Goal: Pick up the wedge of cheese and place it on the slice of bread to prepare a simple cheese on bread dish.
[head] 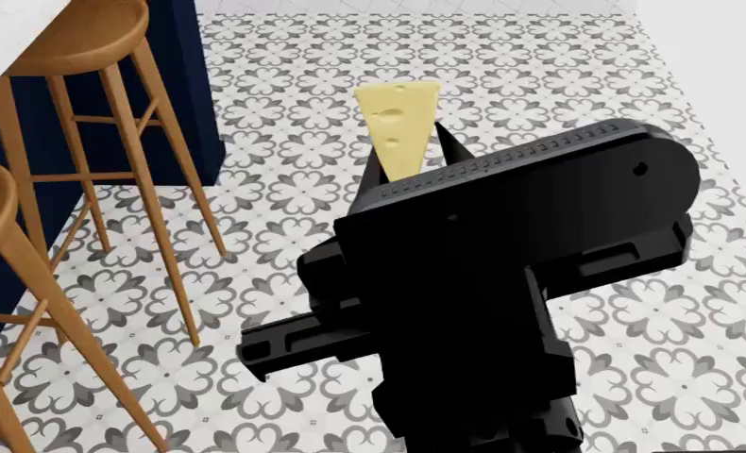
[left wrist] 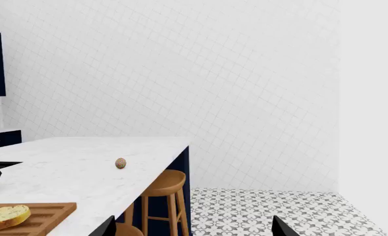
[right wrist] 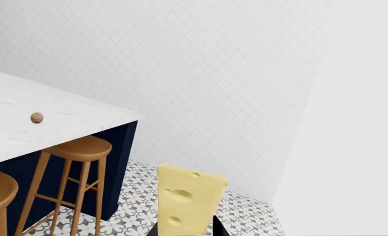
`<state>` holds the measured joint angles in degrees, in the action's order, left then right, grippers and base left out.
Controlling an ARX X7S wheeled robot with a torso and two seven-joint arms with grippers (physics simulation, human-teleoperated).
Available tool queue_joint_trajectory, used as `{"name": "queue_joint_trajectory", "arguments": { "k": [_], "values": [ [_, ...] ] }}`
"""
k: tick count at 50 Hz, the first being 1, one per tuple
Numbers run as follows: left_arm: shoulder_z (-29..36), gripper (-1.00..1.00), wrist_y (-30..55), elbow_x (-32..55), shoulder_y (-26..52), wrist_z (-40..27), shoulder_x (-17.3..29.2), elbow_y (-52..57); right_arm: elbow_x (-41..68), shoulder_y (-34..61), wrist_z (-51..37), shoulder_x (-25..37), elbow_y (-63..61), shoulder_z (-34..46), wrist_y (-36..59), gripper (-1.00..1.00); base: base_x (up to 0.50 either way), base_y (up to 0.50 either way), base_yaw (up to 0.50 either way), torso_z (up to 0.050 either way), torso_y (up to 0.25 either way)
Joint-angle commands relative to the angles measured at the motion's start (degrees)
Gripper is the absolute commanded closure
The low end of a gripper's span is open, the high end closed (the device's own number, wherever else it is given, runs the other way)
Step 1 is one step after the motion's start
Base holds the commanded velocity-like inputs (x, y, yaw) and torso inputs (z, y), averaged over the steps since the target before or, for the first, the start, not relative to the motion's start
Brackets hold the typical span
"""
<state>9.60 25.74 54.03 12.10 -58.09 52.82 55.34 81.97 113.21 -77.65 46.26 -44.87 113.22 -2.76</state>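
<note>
Right gripper pinching cheese above tiled floor.
Left gripper fingers spread; bread on board, counter.

Right gripper raised before the head camera, fingers clamped, pointing away.
</note>
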Motion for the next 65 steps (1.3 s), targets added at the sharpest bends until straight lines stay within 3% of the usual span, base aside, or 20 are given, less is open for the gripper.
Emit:
{"name": "queue_joint_trajectory", "arguments": {
  "k": [1,51,65],
  "values": [
    [0.14,-1.0,-0.12,-0.05,0.02,-0.13,0.11,-0.03,-0.74,-0.59,-0.01,0.32,-0.01,-0.7,0.58,1.0,0.5,0.0,0.0,0.0,0.0],
    [0.65,-1.0,-0.75,-0.08,0.2,-0.76,0.5,-0.24,-1.38,-1.96,-0.33,1.45,-0.54,-2.67,0.88,1.0,0.43,-0.36,0.0,0.0,0.001],
    [0.51,-1.0,-1.26,-0.02,-0.08,-0.83,0.66,-0.32,0.81,-1.06,-1.04,1.07,-0.7,-2.47,3.09,1.0,0.02,-0.01,0.0,0.0,0.001]
  ]
}}
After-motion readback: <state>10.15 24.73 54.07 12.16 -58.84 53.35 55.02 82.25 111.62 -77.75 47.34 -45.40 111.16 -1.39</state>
